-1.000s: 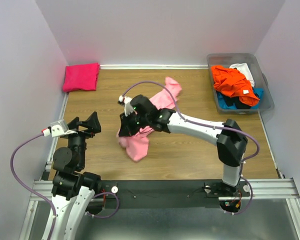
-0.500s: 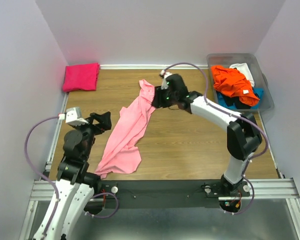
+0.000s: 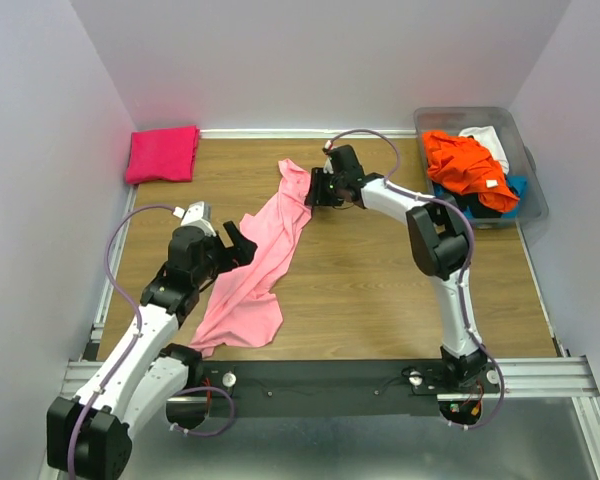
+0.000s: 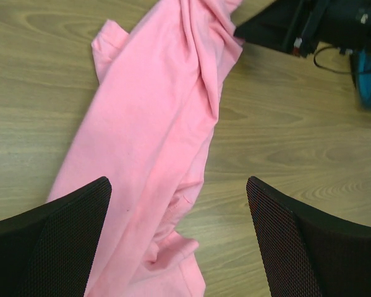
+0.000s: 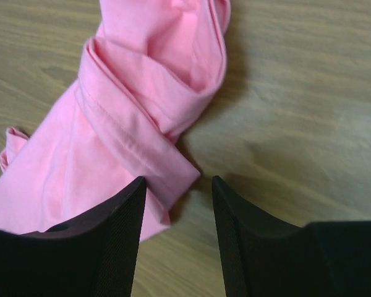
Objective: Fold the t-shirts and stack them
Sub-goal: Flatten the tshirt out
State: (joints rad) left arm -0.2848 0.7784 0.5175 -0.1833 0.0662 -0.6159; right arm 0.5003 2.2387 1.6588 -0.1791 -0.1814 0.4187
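Observation:
A light pink t-shirt [image 3: 265, 250] lies in a long, rumpled diagonal strip on the wooden table. My right gripper [image 3: 315, 190] is half open and closing at its far end. In the right wrist view the shirt's folded hem corner [image 5: 173, 164] lies loose on the table between the fingers of the right gripper [image 5: 177, 185], nearer the left one. My left gripper [image 3: 242, 243] hovers wide open over the middle of the strip. Seen from the left wrist, the left gripper [image 4: 177, 185] has the pink cloth [image 4: 154, 111] below it and touches nothing. A folded magenta t-shirt [image 3: 163, 153] sits in the far left corner.
A clear plastic bin [image 3: 465, 111] at the far right holds an orange t-shirt [image 3: 465, 165] with white, blue and black ones. Walls close in the table at the back and both sides. The right arm [image 4: 297, 25] shows at the top of the left wrist view.
The right gripper carried one end of the pink shirt to the far side, stretching it out, then opened and let go. The left arm swung in over the shirt's middle.

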